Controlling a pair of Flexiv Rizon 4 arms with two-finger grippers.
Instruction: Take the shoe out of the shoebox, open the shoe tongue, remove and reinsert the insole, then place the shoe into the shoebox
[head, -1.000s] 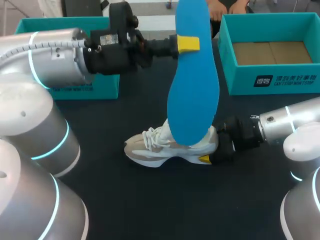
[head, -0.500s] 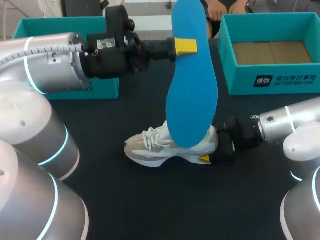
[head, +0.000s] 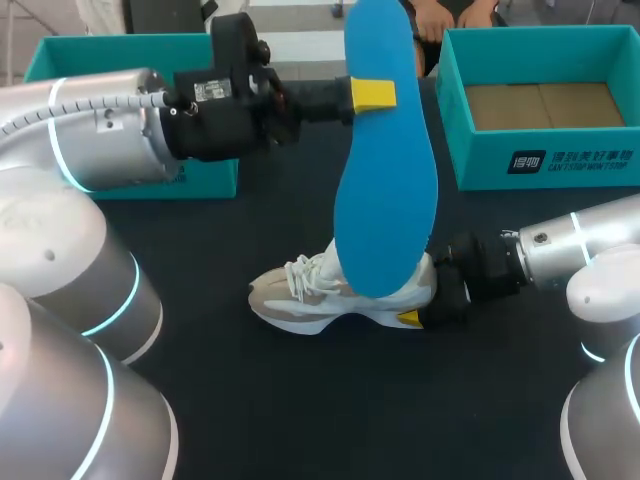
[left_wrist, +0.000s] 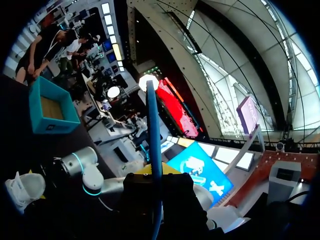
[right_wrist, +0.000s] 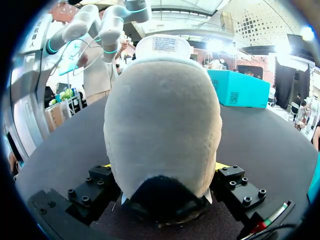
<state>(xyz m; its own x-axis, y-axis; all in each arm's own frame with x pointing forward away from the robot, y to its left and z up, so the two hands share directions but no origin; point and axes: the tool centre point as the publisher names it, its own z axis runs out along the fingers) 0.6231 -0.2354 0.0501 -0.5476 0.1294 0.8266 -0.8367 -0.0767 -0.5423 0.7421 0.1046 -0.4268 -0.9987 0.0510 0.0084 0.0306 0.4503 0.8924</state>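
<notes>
Midway between the desk's (head: 300, 400) side edges, the upright insole (head: 385, 170) hides the shoe's (head: 310, 295) heel. Left gripper (head: 375, 92) clamped on the insole near its top; right gripper (right_wrist: 163, 172) clamped across the shoe heel.

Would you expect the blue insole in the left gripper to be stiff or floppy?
The flat blue insole hangs almost straight from the left gripper, so it is probably stiff. Edge-on it looks thin, so likely light. Pinched off-centre above the pale shoe, it may swing.

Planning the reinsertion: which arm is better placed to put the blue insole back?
Left. The left gripper holds the blue foam insole above the pale grey sneaker; the right gripper grips its heel, likely steadying it.
</notes>
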